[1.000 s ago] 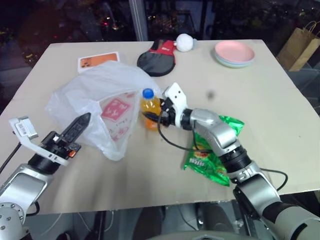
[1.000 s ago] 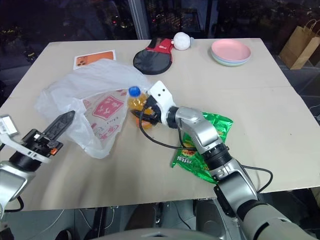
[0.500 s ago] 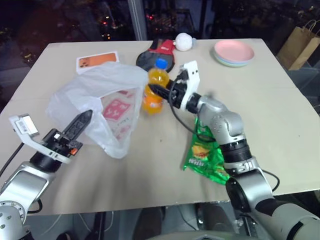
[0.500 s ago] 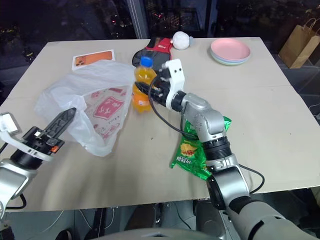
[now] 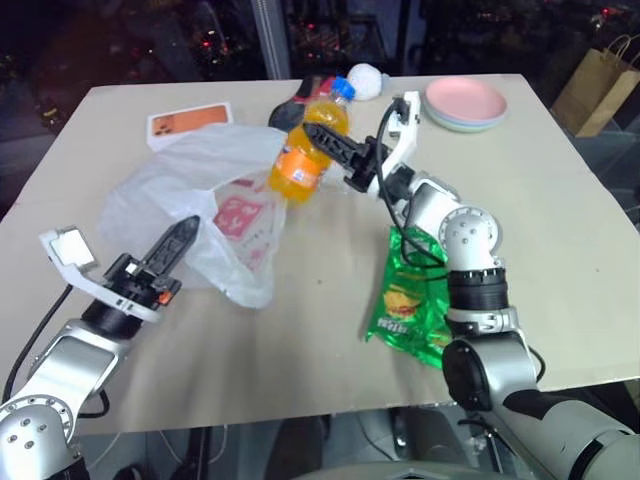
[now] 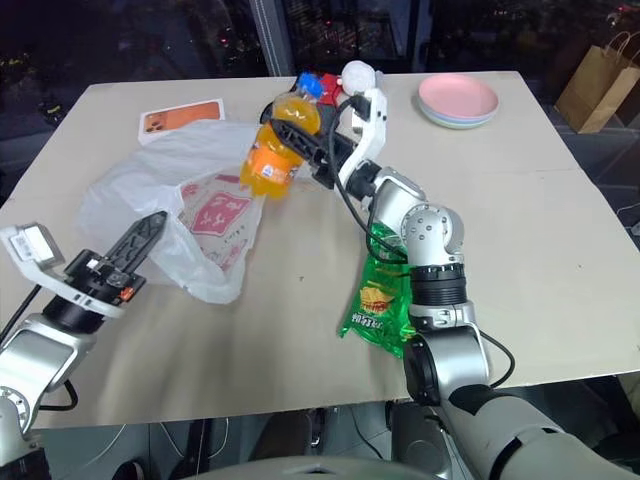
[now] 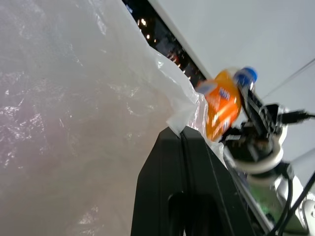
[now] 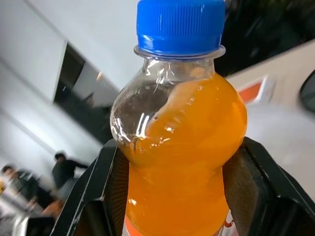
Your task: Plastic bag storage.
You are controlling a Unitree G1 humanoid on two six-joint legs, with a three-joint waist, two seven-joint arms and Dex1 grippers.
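Dark glass and night reflections back a pale beige table (image 5: 560,220) that carries everything.

Largest on it is the plastic bag (image 5: 190,190), crumpled and translucent white with red printed marks. It lies in the table's left half, nearer the far edge than the near one, and one edge of it is raised toward the near left. The left gripper (image 5: 178,238) comes in from the near left corner with its two black fingers pressed together on that raised edge, pinching the film; in the left wrist view the bag's rim (image 7: 177,115) sits right at the closed fingertips.

A green snack packet (image 5: 412,300) lies flat toward the near edge, right of the table's middle, partly under the right arm.

An orange drink bottle (image 5: 308,150) with a blue cap is lifted off the table and tilted, its cap toward the far edge, above the bag's far right side. The right gripper (image 5: 325,143) clamps it, one finger on each side of the bottle's body, as the right wrist view shows (image 8: 182,147).

Near the far right corner sits a stack of shallow plates (image 5: 466,102), pink on top. At the far edge's middle, a black and red paddle (image 5: 296,100) and a white ball (image 5: 368,78) lie partly behind the bottle. An orange and white card (image 5: 190,122) lies flat toward the far left corner, just beyond the bag.
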